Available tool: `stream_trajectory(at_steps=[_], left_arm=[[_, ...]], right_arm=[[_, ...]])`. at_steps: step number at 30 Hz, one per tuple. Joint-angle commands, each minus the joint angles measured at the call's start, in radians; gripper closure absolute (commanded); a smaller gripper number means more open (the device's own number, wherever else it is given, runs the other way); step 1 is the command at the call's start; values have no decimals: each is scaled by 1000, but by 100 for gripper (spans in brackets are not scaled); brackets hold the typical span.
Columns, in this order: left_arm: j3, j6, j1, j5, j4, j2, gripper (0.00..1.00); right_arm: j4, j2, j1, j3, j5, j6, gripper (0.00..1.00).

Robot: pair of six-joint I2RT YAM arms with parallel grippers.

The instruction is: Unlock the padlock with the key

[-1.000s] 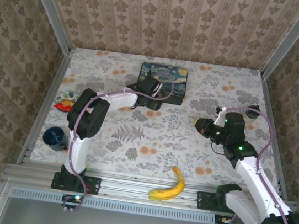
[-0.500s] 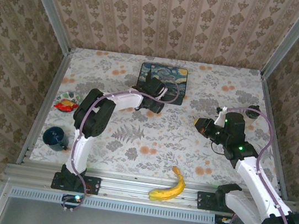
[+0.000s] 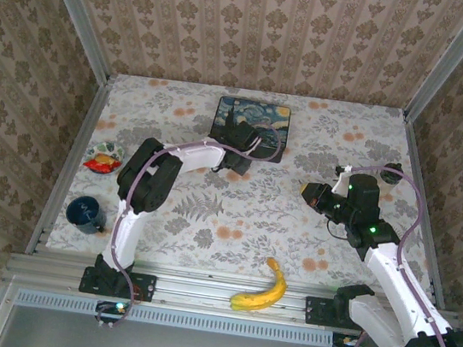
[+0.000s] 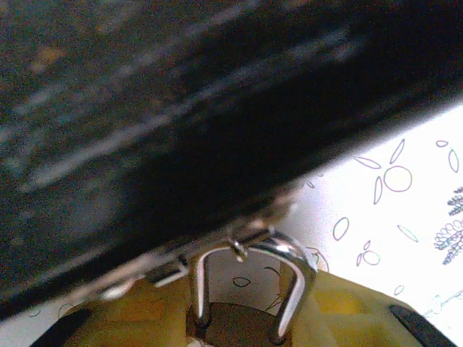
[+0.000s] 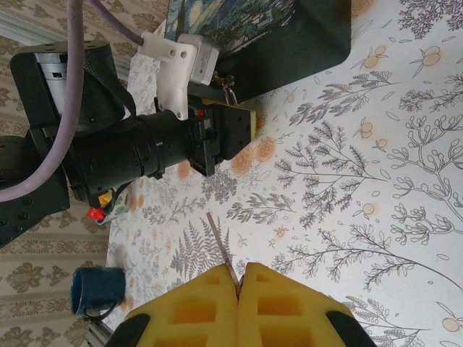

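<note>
Pinching the key (image 5: 221,244): right gripper (image 5: 237,273) is closed, its yellow pads (image 5: 192,307) meet in one seam and the thin blade pokes out of that seam, tip aimed toward the left arm's end. From above, the right gripper sits over the right-centre of the table (image 3: 292,234), well apart from the left one

Left gripper (image 4: 244,322) is closed on the padlock (image 4: 237,334): small brass body wedged between that gripper's own yellow pads, one against each side as far as the wrist view shows. Silver loop (image 4: 293,285) stands up out of the pads, both legs running down into the body. Top of the loop is right at the dark side wall of the tin (image 4: 181,108); touching or just short of it, can't tell

Tin has a night-sky painted lid and lies at the far middle of the table. Left gripper and padlock are at its near edge, on the table side. Right wrist view agrees: loop sits between the left gripper's tip and the tin's dark side

Banana (image 3: 263,288) lies at the near edge between the two arm bases. Blue cup (image 3: 85,213) near the left edge, red-yellow packet (image 3: 102,158) just beyond it. None of these is close to either gripper
</note>
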Motion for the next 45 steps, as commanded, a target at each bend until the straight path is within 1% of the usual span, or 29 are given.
stream_trajectory(at_steps=[1,3,5,9,10,12,14,16,18,20,21,23,26,31,36,37,38,39,40,45], left_arm=[[18,-6,-5,-11,-34,-5,74],[16,-12,-9,-8,-34,-7,77],[11,-27,-11,-5,-34,-15,87],[-17,-96,-21,-14,-26,-47,90],[-28,-130,-26,-28,-24,-60,92],[-55,-216,-35,-49,-19,-91,92],[-86,-311,-45,-54,-13,-122,87],[-124,-407,-58,-56,2,-152,85],[-162,-493,-79,-60,20,-175,81],[-188,-557,-104,-65,33,-181,80],[-196,-583,-120,-72,38,-181,77],[-199,-614,-145,-81,42,-173,68],[-183,-619,-167,-78,44,-154,64],[-109,-593,-178,-87,33,-110,65],[-45,-614,-183,-88,33,-67,64],[-39,-621,-185,-92,32,-65,59],[-36,-627,-185,-94,28,-64,48],[-38,-630,-187,-103,29,-67,40],[-40,-629,-190,-110,28,-71,39],[-29,-619,-195,-149,-6,-68,39]], right_arm=[[32,-10,-5,5,3,6,100],[30,-10,-5,6,4,6,100],[28,-10,-5,6,4,5,100],[32,-5,-5,-2,2,5,100],[36,-2,-5,-5,-1,5,100],[42,2,-5,-10,-6,3,100],[48,8,-5,-15,-12,2,100],[50,10,-5,-18,-14,0,100],[53,10,-5,-22,-13,0,100],[55,10,-5,-27,-9,0,100],[55,7,-5,-29,-9,0,100],[58,4,-5,-33,-13,0,100],[54,-5,-5,-37,-16,-3,100],[51,-26,-6,-46,-13,-3,100],[53,-46,-5,-60,-9,6,100],[51,-49,-5,-62,-11,8,100],[50,-53,-5,-63,-11,8,100],[49,-56,-5,-65,-11,10,100],[47,-59,-6,-65,-11,10,100],[60,-64,-5,-76,-10,16,100]])
